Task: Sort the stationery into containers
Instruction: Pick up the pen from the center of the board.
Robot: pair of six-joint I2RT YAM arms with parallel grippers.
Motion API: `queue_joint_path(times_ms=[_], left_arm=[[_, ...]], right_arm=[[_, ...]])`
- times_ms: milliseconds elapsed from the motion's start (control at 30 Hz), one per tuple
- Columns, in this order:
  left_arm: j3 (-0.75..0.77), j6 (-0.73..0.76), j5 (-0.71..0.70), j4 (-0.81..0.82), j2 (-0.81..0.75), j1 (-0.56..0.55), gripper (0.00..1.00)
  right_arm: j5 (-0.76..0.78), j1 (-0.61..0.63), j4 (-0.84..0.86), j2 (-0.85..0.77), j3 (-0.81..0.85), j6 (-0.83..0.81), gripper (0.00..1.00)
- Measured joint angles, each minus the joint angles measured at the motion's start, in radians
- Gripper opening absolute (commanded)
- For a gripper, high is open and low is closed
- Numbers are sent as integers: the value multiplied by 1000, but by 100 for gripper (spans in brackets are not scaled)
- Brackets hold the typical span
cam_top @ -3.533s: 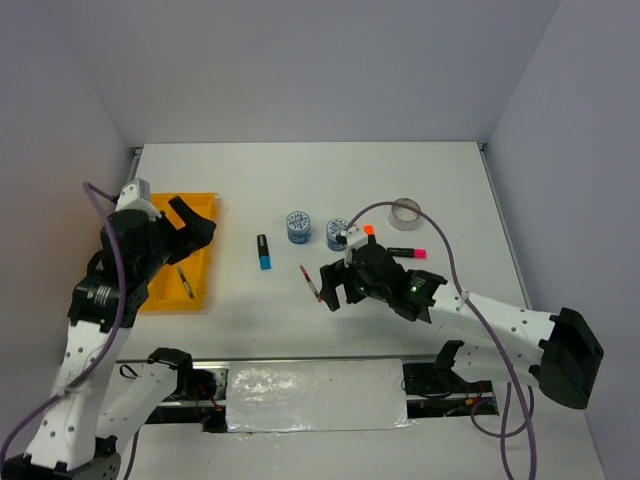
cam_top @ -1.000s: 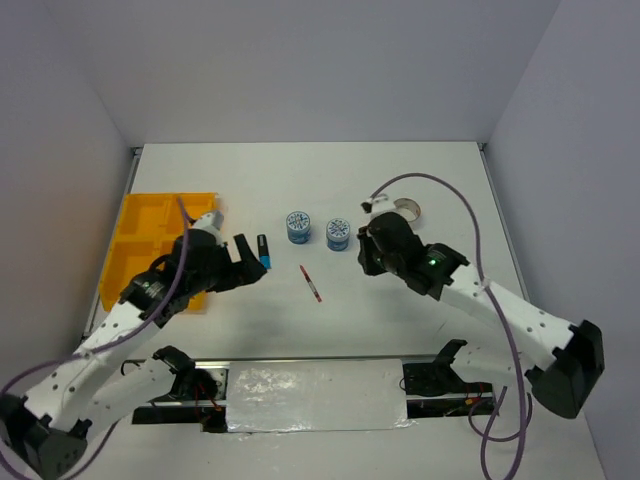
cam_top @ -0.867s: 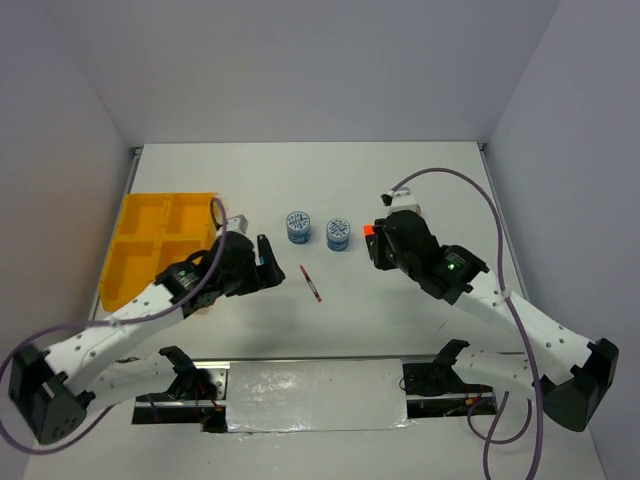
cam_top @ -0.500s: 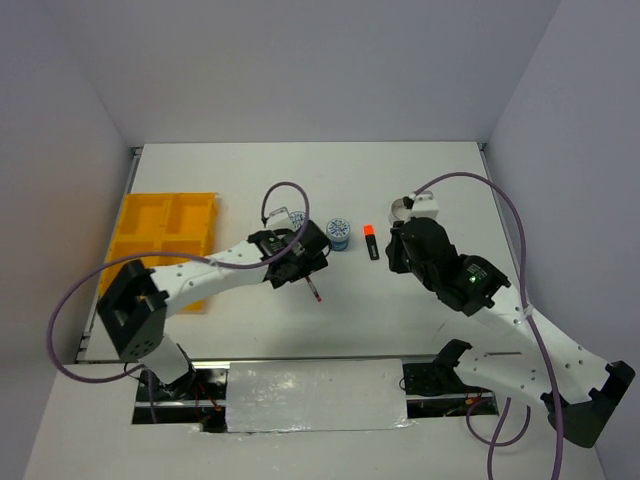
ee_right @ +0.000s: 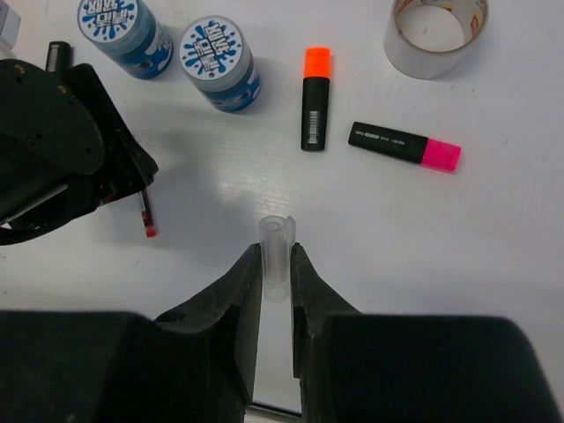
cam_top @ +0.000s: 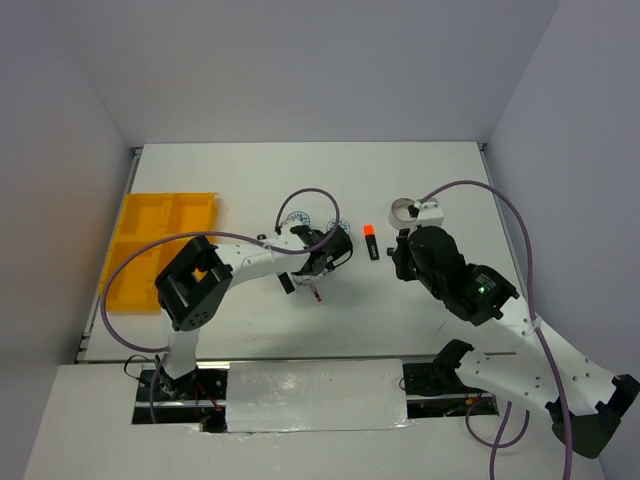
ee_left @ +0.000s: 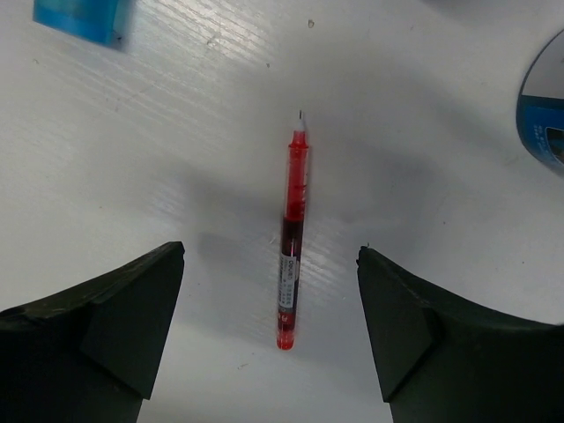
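Note:
A thin red pen (ee_left: pixel 292 238) lies on the white table, tip pointing away. My left gripper (ee_left: pixel 269 260) hovers open just above it, one finger on each side, neither touching; from above, the left gripper (cam_top: pixel 312 278) is at mid-table. My right gripper (ee_right: pixel 277 251) is shut on a small clear pen cap (ee_right: pixel 276 231), held upright off the table to the right of the red pen (ee_right: pixel 147 218). Two blue-white tubs (ee_right: pixel 218 63), an orange highlighter (ee_right: pixel 315 97), a pink highlighter (ee_right: pixel 405 146) and a tape ring (ee_right: pixel 436 31) lie beyond it. The yellow tray (cam_top: pixel 150 250) is far left.
A blue highlighter end (ee_left: pixel 84 18) lies just beyond the left gripper. The left arm (cam_top: pixel 240 262) stretches across the table from the tray side to the centre. The right gripper (cam_top: pixel 402 262) sits close to the orange highlighter (cam_top: pixel 371 241) and tape ring (cam_top: pixel 405 210).
The left arm has swung from the tray rightwards to above the red pen, its jaws narrowing slightly. The right arm has drawn back to the right, now shut.

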Motion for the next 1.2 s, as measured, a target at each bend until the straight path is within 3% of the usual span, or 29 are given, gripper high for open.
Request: queue_joint_path(times_ms=[200,300,467,533,567,600,867,1000,1200], left_arm=[[12,-4,10,3,43,8,82],[11,-18,21,4,62,11,52],[-27,-18,33,37,50,22,41],[-62,-16,39,66,26,26,22],[-79,-15,44,77,15,30,4],[-93,-15,48,90,4,33,0],[-330,72,60,295,-169,17,0],[-575,312,109,529,-377,-44,0],[-789,646,264,898,-632,-122,0]], right_arm=[[-24,0,0,0,-26,-13,0],[-35,0,1,0,-26,-19,0],[-61,0,1,3,-26,-29,0],[-73,0,1,3,-26,-33,0],[-79,0,2,3,-26,-34,0],[-85,0,2,2,-26,-36,0],[-194,0,71,-32,-61,-32,0],[-212,0,190,-75,-144,43,0],[-196,0,378,-129,-288,249,0]])
